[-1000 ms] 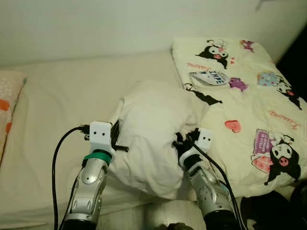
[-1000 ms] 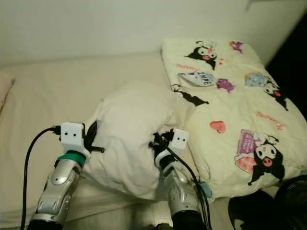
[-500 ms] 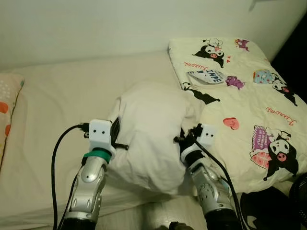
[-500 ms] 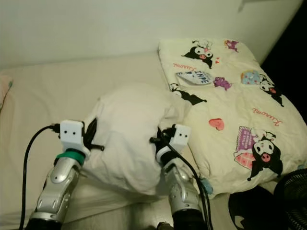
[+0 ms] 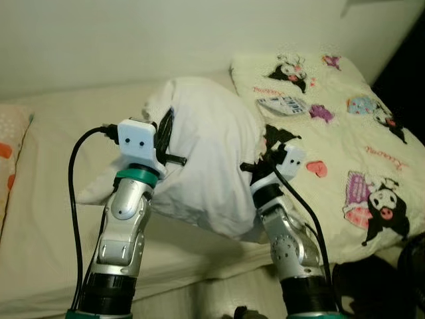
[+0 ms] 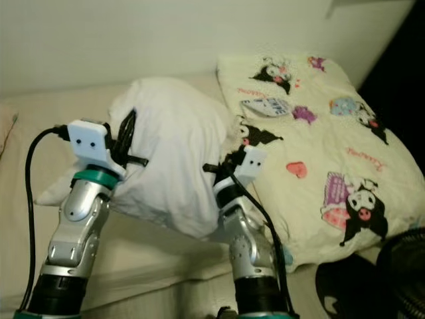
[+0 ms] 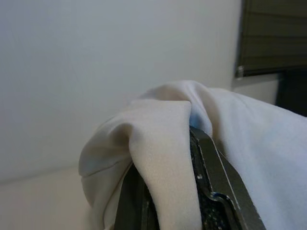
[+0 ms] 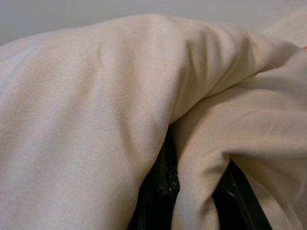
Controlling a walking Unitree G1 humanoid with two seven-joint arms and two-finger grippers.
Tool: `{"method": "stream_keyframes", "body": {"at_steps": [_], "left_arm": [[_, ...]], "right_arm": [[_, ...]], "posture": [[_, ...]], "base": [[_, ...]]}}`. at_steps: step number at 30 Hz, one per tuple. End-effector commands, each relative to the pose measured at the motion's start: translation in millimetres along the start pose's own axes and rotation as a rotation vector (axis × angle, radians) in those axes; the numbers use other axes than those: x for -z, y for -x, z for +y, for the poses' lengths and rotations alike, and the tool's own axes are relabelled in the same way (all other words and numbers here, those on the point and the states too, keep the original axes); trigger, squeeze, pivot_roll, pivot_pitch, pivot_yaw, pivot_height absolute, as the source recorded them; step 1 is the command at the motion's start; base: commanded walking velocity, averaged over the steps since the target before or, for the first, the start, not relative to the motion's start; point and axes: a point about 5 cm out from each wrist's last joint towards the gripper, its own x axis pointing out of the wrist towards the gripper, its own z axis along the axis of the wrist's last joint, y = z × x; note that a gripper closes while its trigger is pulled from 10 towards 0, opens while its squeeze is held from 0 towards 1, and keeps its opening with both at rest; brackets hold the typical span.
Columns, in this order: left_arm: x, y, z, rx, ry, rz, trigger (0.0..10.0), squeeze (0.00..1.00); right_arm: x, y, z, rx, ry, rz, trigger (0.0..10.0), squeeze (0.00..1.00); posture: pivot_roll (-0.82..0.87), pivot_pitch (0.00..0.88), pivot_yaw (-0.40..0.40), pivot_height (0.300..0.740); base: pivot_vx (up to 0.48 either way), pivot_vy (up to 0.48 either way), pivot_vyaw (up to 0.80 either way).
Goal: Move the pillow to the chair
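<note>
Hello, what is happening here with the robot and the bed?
The robot is holding a white pillow with both arms, above a cream bed. The left tool pinches a fold of the pillow on one side, and the right tool grips the cloth on the other side. The pillow hangs between them, with one corner trailing low toward the mattress. A cartoon-printed quilt lies to the robot's right.

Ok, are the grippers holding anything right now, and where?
Yes: the plump white fabric pillow. The left gripper pinches a fold on its left side, the right gripper a fold on its right side.
</note>
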Motion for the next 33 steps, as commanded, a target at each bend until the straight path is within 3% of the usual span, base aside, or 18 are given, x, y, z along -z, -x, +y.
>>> {"method": "stream_keyframes", "body": {"at_steps": [1,33], "left_arm": [[-8,-5.2,-19.1,0.090,0.025,-0.032,10.0,0.00],[-14,-14.0,-36.5,0.167,0.095,-0.050,10.0,0.00]], "right_arm": [[-12,-14.5,38.2,-0.139,-0.047,-0.077,10.0,0.00],[-39,-11.0,37.1,-0.110,-0.065,-0.185,10.0,0.00]], "posture": [[0.06,0.032,0.045,0.740],[0.02,0.024,0.089,0.740]], "base": [[0.000,0.000,-0.80],[0.000,0.000,-0.80]]}}
